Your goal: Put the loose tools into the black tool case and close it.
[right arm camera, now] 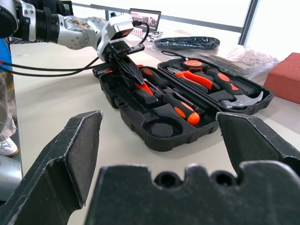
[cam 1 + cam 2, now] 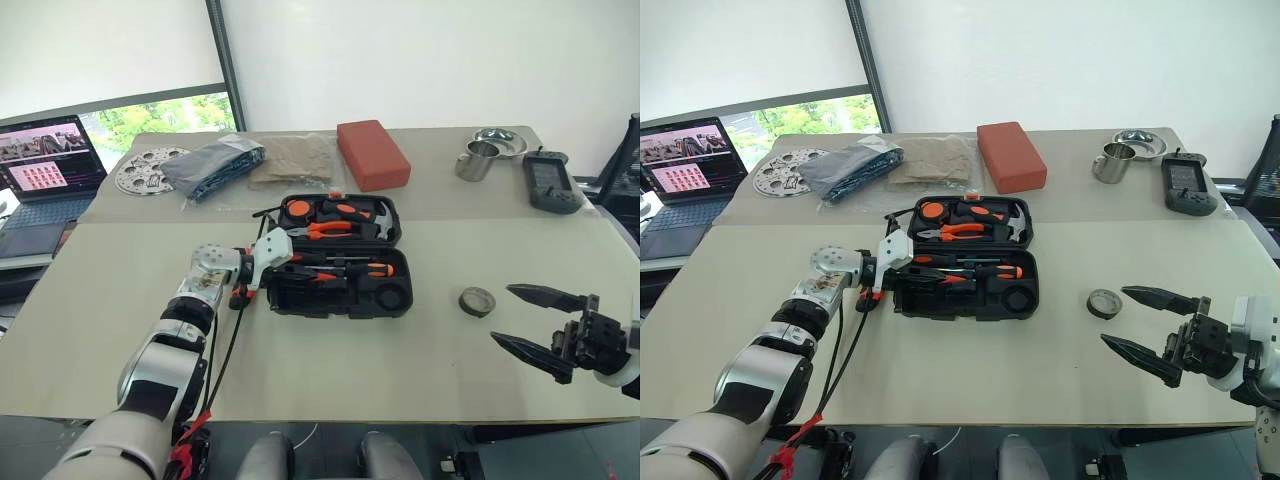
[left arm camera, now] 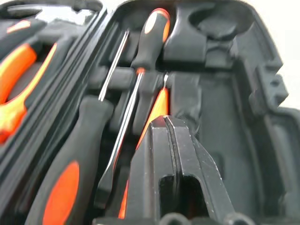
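The black tool case (image 2: 340, 306) lies open in the middle of the table, its lid half away from me. Two screwdrivers (image 3: 70, 159) (image 3: 150, 37) with black-and-orange handles rest in slots of the near half. A slim orange tool (image 3: 157, 110) lies beside them. My left gripper (image 2: 287, 269) reaches into the near half's left end, shut, its tips right over the slim orange tool and nothing visibly held. The small grey roll (image 2: 477, 300) lies loose on the table right of the case. My right gripper (image 2: 503, 315) hovers open just right of the roll.
Orange-handled pliers (image 2: 330, 228) and a hammer fill the lid half. Along the far edge stand a red block (image 2: 372, 153), a steel mug (image 2: 478, 160), a metal bowl (image 2: 498, 140), a black-grey handheld device (image 2: 550, 183), plastic bags (image 2: 215, 165), a perforated disc (image 2: 148, 170) and, at the left, a laptop (image 2: 45, 165).
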